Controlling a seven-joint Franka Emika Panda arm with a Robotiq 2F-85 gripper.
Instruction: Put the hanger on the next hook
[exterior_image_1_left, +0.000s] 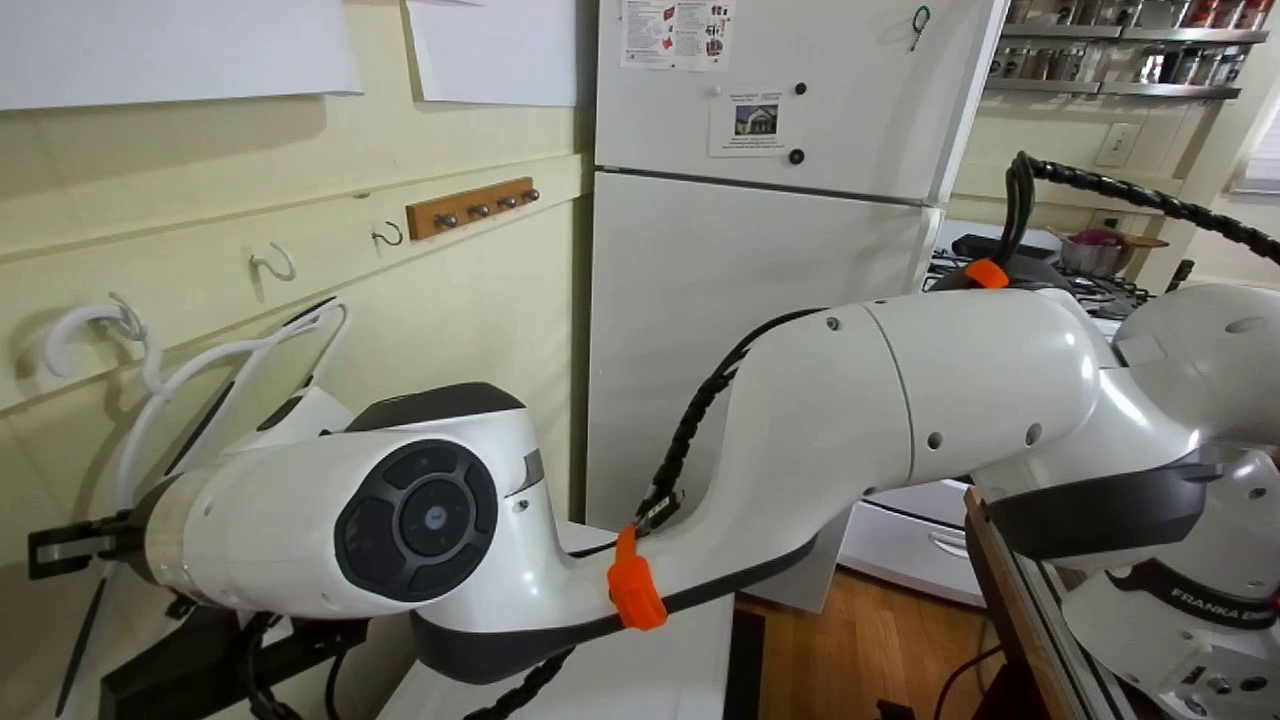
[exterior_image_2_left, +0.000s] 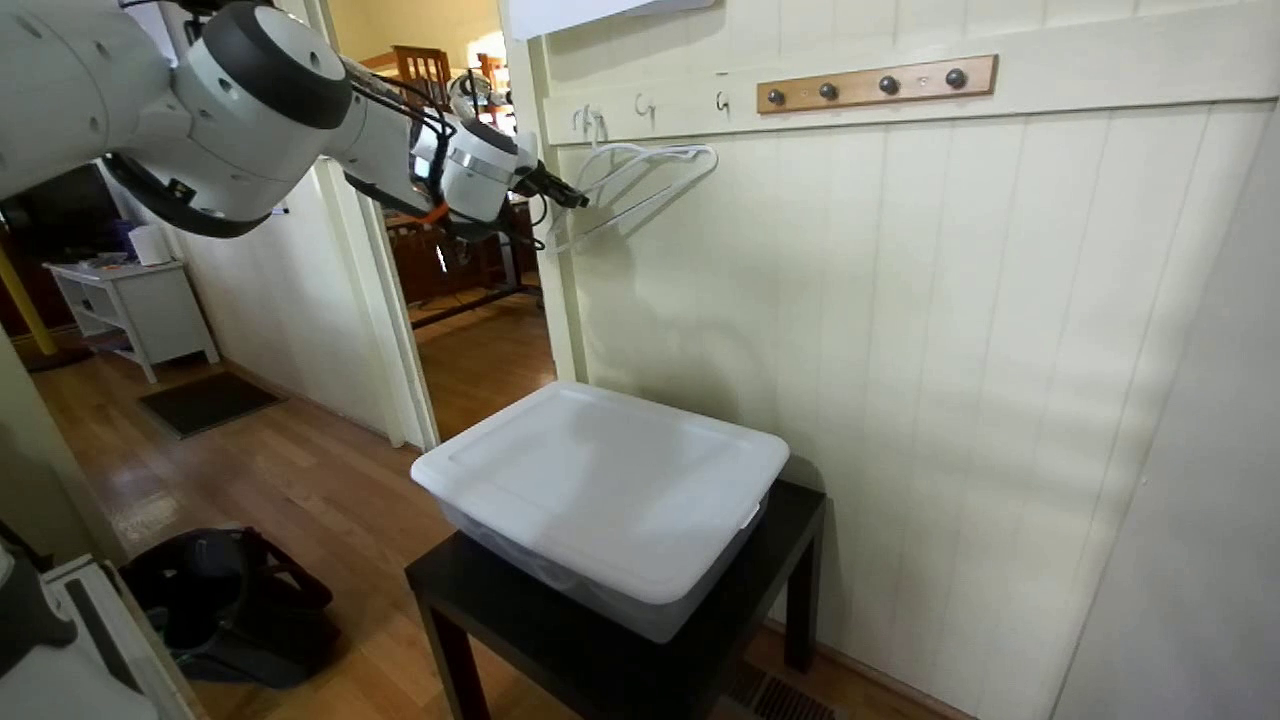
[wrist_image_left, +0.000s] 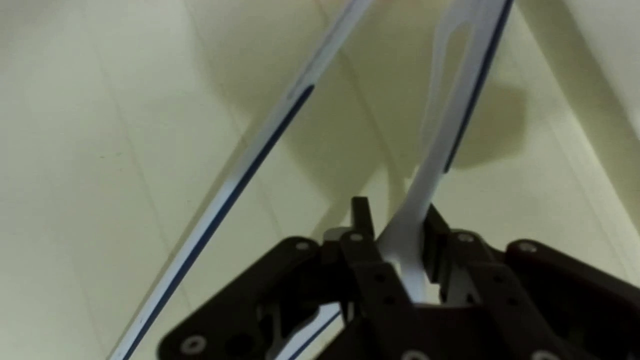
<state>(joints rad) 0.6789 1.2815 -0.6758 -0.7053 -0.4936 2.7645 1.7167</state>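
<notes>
The claw (wrist_image_left: 397, 220) is narrow, seemingly pinching the hanger (wrist_image_left: 427, 175), probably light, springy and slick enough to swivel, so best held near its top. That top is at the end hook (exterior_image_1_left: 125, 312), likely needing lifting clear; beyond are the next white hook (exterior_image_1_left: 276, 273), dark hook (exterior_image_1_left: 390, 241) and pegged rail (exterior_image_1_left: 462, 206).

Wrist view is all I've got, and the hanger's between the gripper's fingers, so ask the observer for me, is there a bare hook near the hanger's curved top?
Observer: Yes, a white hook with nothing on it comes next in line from the curved top of the hanger.
Operator: Am I level with it?
Observer: No, in both exterior views the gripper sits lower than that hook.
Operator: And what's mounted farther along?
Observer: A wooden rack with four knobs.
</notes>
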